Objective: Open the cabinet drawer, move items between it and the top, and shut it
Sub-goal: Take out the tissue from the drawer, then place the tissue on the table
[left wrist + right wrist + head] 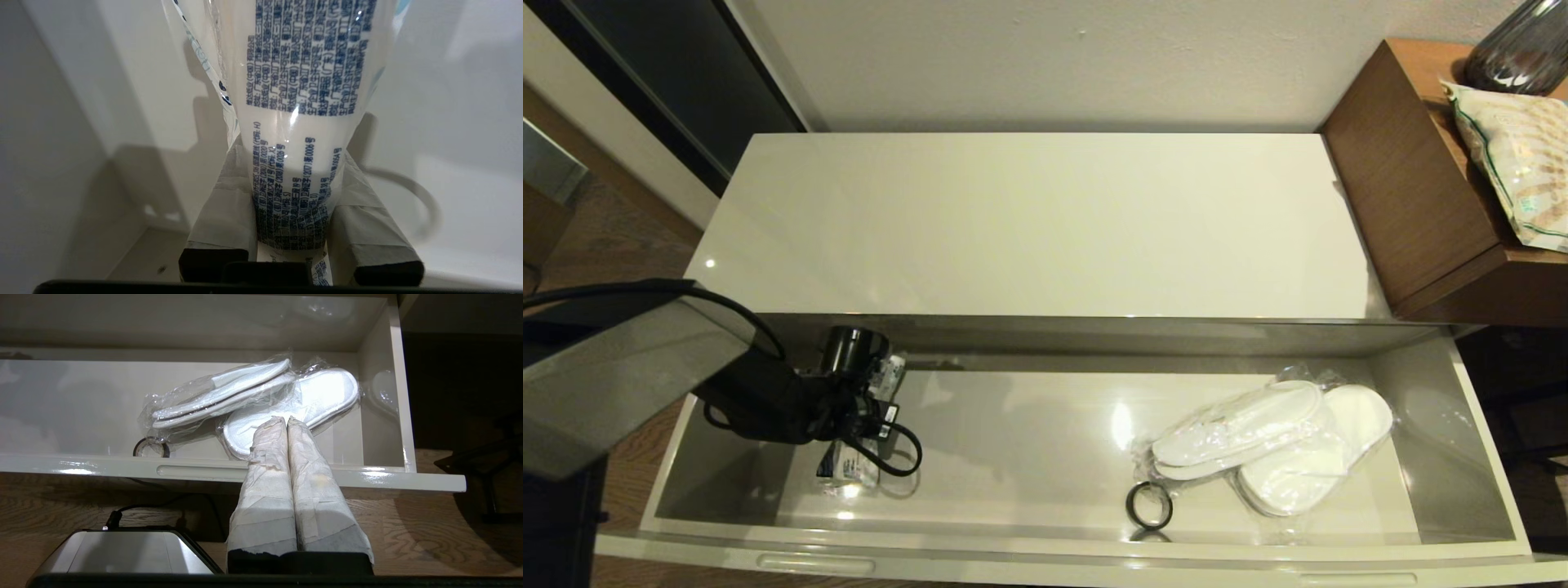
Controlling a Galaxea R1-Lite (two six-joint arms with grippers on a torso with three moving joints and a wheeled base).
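Two arms belong to this robot, but only one is at work. Its left gripper [862,425] is down inside the wide, shallow, glossy cream-grey cabinet drawer [1045,551], near the drawer's left end, and the left wrist view shows its taped fingers [222,212] clenched on the white rectangular tissue pack with dark blue print [302,134], one on each narrow side. The soft pack bulges above the pinch.

To do this step well, I judge the lift should go straight up until the pack is above the drawer's rear wall, then back over the long glossy cream-white top [1029,220], where there is room to set it down flat. The film looks slippery and the grip sits low on the pack, so a slow rise would suit.

The right gripper [288,428] is parked outside the drawer's front right corner with its taped fingers pressed together, holding nothing.

Toward the drawer's right end lie the white flat slippers in a crinkly clear plastic bag [1278,445], and a small black ring [1149,506] sits just beside them near the front edge.

All drawer surfaces are mirror-smooth and throw glare. Beyond the top's right edge stands a brown wooden side table [1413,188] bearing a green-trimmed snack bag [1515,163]. Wood-grain flooring [429,535] shows below.
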